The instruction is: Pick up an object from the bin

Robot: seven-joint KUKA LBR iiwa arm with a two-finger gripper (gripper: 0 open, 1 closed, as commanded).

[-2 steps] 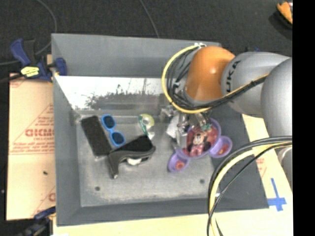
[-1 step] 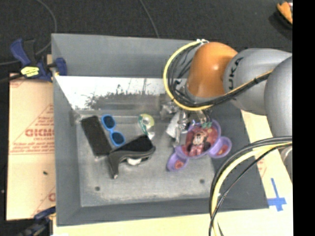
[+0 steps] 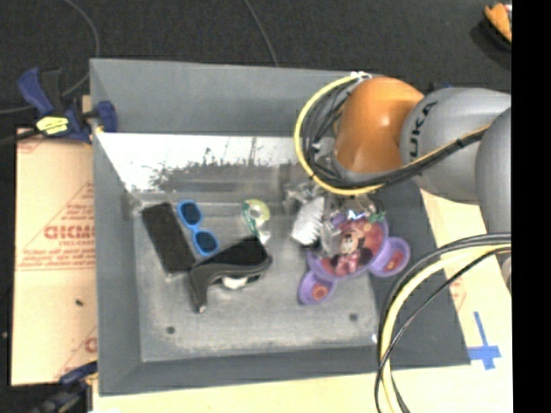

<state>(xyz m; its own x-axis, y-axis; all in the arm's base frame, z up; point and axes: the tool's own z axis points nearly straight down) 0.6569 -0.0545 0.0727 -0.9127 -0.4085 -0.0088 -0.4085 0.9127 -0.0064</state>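
In grey bin (image 3: 258, 317): purple toy (image 3: 320, 284), sunglasses (image 3: 196, 228).

One camera looks down on the grey bin (image 3: 215, 93) from above and slightly aside, arm (image 3: 456, 136) entering right.

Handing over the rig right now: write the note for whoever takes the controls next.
Gripper: low in the bin's right part, over the purple plastic toy with a mouse figure; grip cannot be judged.
Beside it: crumpled silvery piece. Centre: black high-heeled shoe. Left: blue sunglasses, black rectangular block. Back: small clear-green round thing.
Done: arm positioned. Left: grasp and lift; no lift visible yet.
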